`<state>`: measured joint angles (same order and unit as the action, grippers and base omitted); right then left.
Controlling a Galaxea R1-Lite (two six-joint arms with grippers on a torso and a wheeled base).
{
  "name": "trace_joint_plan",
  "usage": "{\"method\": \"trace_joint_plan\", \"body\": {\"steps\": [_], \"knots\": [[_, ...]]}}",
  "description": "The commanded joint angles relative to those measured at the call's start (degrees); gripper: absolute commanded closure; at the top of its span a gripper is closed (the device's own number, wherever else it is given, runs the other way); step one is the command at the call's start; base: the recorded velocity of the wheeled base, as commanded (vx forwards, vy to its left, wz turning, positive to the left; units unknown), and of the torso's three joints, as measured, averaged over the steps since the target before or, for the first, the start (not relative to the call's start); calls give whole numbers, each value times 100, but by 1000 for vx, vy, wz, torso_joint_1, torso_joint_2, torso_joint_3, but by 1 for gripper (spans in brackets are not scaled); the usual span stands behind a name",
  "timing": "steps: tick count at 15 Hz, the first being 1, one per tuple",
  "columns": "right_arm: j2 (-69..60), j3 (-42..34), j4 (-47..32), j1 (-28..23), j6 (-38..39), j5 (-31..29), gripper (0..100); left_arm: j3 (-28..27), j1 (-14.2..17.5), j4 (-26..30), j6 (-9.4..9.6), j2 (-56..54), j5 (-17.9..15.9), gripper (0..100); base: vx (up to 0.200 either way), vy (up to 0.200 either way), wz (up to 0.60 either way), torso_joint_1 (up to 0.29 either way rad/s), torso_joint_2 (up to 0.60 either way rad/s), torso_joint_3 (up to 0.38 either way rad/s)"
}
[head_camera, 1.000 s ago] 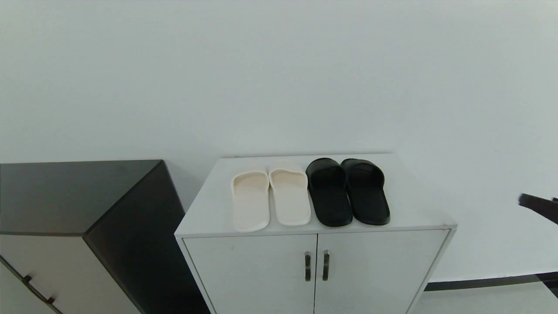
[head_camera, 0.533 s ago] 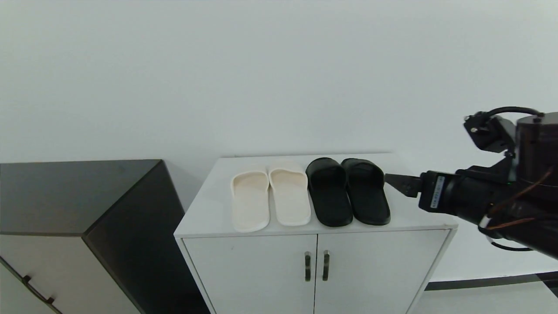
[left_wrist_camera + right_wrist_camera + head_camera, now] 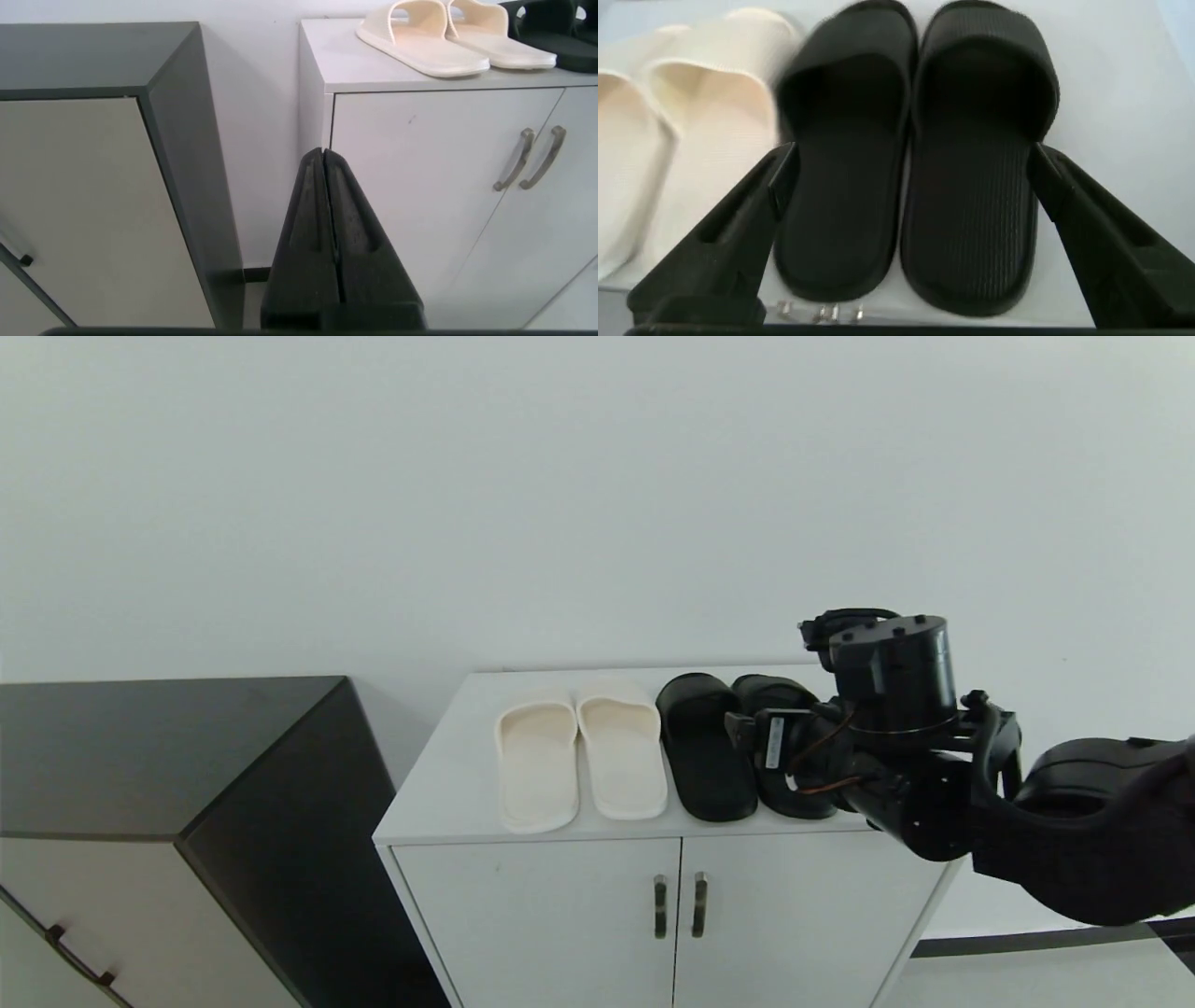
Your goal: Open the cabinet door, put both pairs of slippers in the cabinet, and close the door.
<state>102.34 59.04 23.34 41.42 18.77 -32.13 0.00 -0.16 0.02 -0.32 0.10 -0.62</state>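
A white cabinet (image 3: 439, 793) has both doors shut, with two dark handles (image 3: 679, 904) at the middle seam. On its top lie a pair of cream slippers (image 3: 579, 761) and a pair of black slippers (image 3: 705, 751), side by side. My right gripper (image 3: 910, 154) hovers open above the black slippers (image 3: 915, 159), one finger on each outer side of the pair. In the head view the right arm (image 3: 887, 747) covers part of the right black slipper. My left gripper (image 3: 324, 163) is shut, low in front of the cabinet's left side (image 3: 316, 103).
A dark-topped cabinet (image 3: 159, 747) with pale fronts stands close on the left of the white one, with a narrow gap between them. A plain white wall runs behind both. Bare floor shows at the lower right (image 3: 1046, 980).
My right arm has swung in from the right edge and moved left, ending over the black slippers. The slippers and cabinet doors have stayed put.
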Motion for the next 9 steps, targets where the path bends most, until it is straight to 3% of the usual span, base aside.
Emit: {"method": "trace_joint_plan", "body": {"steps": [1, 9], "knots": [[427, 152, 3, -3, -5, -82, 0, 0, -2, -2, -3, -1, 1, 100, 0, 0, 0, 0, 0, 0], [1491, 1119, 443, -363, -594, 23, 0, 0, -2, -2, -12, -1, 9, 100, 0, 0, 0, 0, 0, 0]]}}
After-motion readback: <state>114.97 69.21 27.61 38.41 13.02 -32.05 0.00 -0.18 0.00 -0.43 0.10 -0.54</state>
